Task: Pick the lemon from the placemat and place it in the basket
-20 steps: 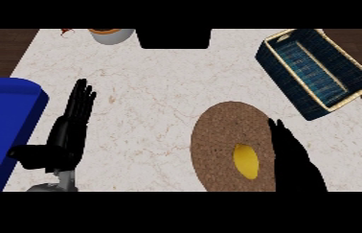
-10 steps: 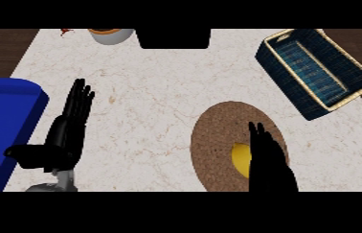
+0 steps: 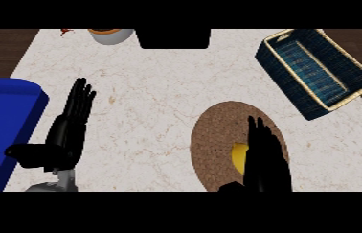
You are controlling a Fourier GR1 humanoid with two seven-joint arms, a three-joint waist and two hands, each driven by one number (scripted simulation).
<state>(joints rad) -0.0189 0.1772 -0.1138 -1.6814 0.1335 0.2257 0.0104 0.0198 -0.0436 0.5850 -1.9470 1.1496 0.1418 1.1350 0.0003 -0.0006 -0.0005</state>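
Head view: right hand (image 3: 267, 162) over lemon (image 3: 239, 155) on placemat (image 3: 212, 136), basket (image 3: 281, 66) beyond.

Yellow lemon (image 3: 239, 155), brown speckled placemat (image 3: 219, 131), dark blue basket (image 3: 311, 71) with tan rim.

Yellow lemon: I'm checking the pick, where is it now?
In the head view, lower right, the yellow lemon lies on the round brown placemat, partly hidden by the black right hand.

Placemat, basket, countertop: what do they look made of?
Placemat: likely cork or woven fibre, matte, speckled brown grain. Basket: seemingly woven, dark blue ribbed walls, tan rim. Countertop: looks like marble or stone, pale with brown veins.
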